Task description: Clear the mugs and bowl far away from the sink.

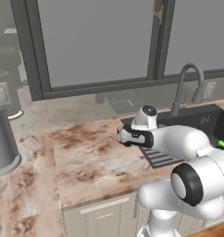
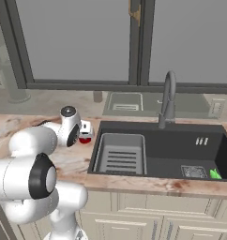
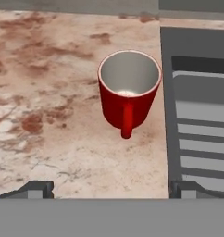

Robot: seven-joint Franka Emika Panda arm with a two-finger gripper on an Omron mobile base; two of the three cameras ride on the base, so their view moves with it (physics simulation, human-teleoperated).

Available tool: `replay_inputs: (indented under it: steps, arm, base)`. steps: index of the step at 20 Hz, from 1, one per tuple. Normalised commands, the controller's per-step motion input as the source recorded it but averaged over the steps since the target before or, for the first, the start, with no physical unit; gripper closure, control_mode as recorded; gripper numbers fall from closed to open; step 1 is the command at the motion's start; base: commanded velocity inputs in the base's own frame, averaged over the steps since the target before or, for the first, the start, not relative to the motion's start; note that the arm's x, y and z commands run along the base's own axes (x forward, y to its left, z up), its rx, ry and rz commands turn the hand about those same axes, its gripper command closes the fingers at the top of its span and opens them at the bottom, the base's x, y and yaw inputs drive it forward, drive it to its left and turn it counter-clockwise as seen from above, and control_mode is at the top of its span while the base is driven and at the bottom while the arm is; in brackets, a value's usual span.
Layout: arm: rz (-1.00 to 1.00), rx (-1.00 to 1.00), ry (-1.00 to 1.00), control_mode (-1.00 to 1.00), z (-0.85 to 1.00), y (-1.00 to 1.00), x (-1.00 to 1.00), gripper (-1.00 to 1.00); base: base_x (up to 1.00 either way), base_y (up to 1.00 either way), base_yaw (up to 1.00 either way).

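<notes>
So the marble counter (image 3: 49, 92) takes up most of the scene, with the dark sink (image 2: 181, 145) and its grey drainer insert (image 2: 120, 154) set into it. The red mug (image 3: 128, 90) sits upright on the counter just beside the sink's edge, handle facing the camera. The gripper (image 3: 111, 187) hangs above it, fingers wide apart, holding nothing.

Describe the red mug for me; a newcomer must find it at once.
Start at the dark sink under the window. On the marble counter beside its slotted drainer stands the red mug, upright, empty, grey inside, the open pincer above it.
</notes>
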Motion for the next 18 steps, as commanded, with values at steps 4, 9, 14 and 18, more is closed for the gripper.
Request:
replay_inputs:
  steps: [4,9,14,18]
  arm:
    - [0.00,0.00,0.00,-1.00,-0.12,0.00,0.06,-1.00]
    - [0.00,0.00,0.00,-1.00,-0.17,0.00,0.07,-1.00]
    - [0.00,0.00,0.00,-1.00,-0.13,0.00,0.10,-1.00]
    - [0.00,0.00,0.00,-1.00,-0.01,0.00,0.16,-1.00]
  base:
    - [0.00,0.00,0.00]
    - [0.00,0.00,0.00]
    - [0.00,0.00,0.00]
    - [0.00,0.00,0.00]
